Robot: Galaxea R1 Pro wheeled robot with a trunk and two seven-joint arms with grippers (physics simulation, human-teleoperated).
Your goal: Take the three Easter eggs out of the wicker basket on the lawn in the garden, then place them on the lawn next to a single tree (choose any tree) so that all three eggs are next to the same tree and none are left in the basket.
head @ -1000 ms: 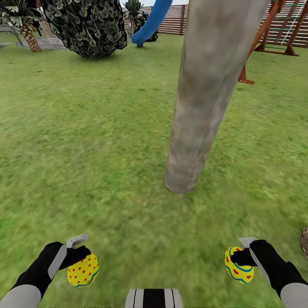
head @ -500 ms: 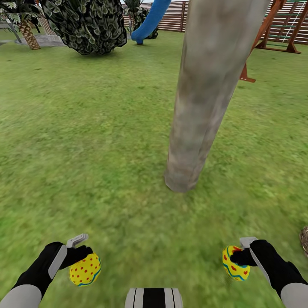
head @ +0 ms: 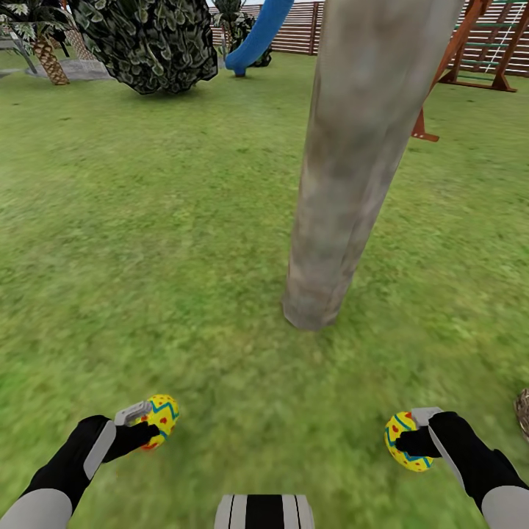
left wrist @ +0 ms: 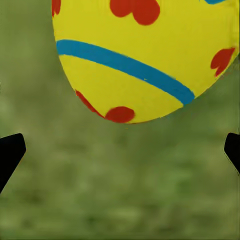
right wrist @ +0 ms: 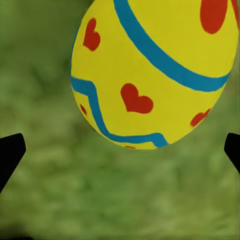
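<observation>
A thick grey-brown tree (head: 353, 169) trunk rises from the lawn (head: 162, 242) just ahead. One yellow Easter egg (head: 161, 416) with blue zigzags and red marks sits free beyond my left gripper (head: 142, 426), low over or on the grass. In the left wrist view that egg (left wrist: 142, 55) lies past the open left gripper (left wrist: 120, 155), clear of both fingertips. A second egg (head: 402, 441) hangs just off my right gripper (head: 416, 430). The right wrist view shows this egg (right wrist: 155, 75) beyond the open right gripper (right wrist: 120, 155), touching neither tip. A sliver of the wicker basket (head: 523, 415) shows at the right edge.
A dark leafy bush (head: 147, 44) and a blue slide (head: 257, 37) stand far back left. A wooden playset (head: 477, 51) and slatted fence (head: 301, 33) sit behind the trunk. Open grass spreads left of the trunk. My base (head: 264, 512) shows at the bottom.
Both grippers have opened. The left egg has left the fingers and dropped forward toward the grass. The right egg has slipped slightly out of the right fingers. The arms stayed put.
</observation>
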